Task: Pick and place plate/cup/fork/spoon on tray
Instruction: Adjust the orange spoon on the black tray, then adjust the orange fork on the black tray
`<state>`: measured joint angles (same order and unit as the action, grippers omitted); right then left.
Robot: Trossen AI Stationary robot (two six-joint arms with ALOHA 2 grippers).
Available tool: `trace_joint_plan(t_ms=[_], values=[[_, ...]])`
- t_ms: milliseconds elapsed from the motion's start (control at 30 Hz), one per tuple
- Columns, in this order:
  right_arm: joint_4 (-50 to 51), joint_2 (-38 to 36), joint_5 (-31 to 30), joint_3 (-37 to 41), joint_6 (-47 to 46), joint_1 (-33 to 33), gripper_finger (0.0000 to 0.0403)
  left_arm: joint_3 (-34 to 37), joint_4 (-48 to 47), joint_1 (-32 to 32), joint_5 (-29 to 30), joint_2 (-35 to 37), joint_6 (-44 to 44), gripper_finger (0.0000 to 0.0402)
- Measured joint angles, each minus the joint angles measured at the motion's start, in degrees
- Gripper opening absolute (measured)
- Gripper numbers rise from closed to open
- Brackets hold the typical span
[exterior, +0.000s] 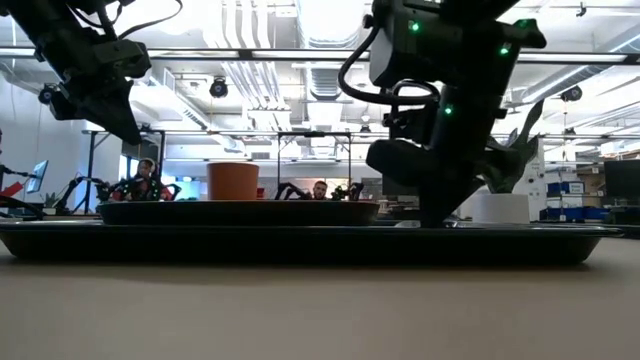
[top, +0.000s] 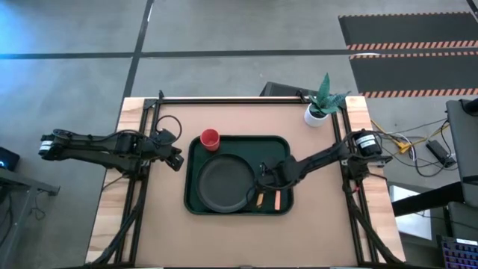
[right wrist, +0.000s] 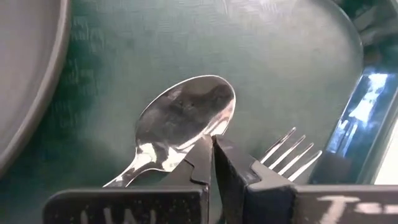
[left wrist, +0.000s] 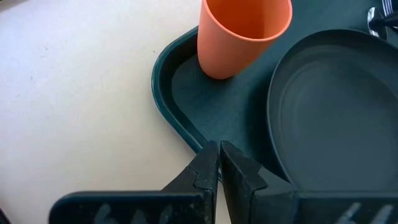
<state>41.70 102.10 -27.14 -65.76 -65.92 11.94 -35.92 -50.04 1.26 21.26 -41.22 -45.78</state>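
Note:
The dark green tray [top: 196, 149] lies mid-table and carries the round dark plate [top: 222, 183], with the red cup [top: 210, 139] upright in the tray's far left corner. The orange-handled spoon [top: 259, 199] and fork [top: 276, 199] lie side by side on the tray, right of the plate. My right gripper [right wrist: 213, 142] is shut and points steeply down between the spoon's bowl [right wrist: 186, 118] and the fork's tines [right wrist: 289, 152]. My left gripper [left wrist: 219, 149] is shut and hangs above the tray's left rim [left wrist: 180, 99], holding nothing. My right gripper's shut fingertips [right wrist: 202, 149] stand at the edge of the spoon's bowl [right wrist: 217, 124], coming steeply from above. I cannot tell whether they touch it. The spoon lies flat on the tray floor.
A white pot with a green plant [top: 320, 104] stands at the table's far right corner. Black frame rails run along the table's left and right sides. Bare tabletop lies in front of the tray and to its left.

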Motion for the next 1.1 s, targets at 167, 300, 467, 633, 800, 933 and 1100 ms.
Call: trace_joint_plan(t_ms=[167, 300, 467, 633, 800, 933, 1100], values=[[-0.01, 0.00, -0.04, 0.00, 2.16, -1.45, 0.0008, 0.00, 0.00, 0.00, 0.00, -0.02, 0.04, 0.0000], [-0.07, -0.06, -0.03, 0.00, 3.03, -2.31, 0.0008, 0.00, 0.00, 0.00, 0.00, -0.02, 0.04, 0.0000], [-0.23, -0.39, 0.01, 0.00, 3.02, -2.36, 0.0008, 0.00, 0.00, 0.00, 0.00, -0.02, 0.04, 0.0000], [-0.15, -2.75, 0.54, -1.19, 3.07, -1.78, 0.0008, 0.00, -0.02, 0.00, 0.00, 0.00, 0.04, 0.0000], [0.05, -8.63, 0.67, -2.60, 3.93, 0.06, 0.0008, 0.02, -0.04, 0.00, 0.00, -0.01, 0.02, 0.0000], [5.06, -13.44, 1.82, -2.00, -0.18, 1.42, 0.0008, 0.00, -0.02, 0.00, 0.00, 0.00, 0.02, 0.0000], [11.64, -15.31, 2.70, 1.33, -8.47, 2.52, 0.0008, 0.02, -0.02, 0.00, 0.00, -0.01, 0.13, 0.0000]])
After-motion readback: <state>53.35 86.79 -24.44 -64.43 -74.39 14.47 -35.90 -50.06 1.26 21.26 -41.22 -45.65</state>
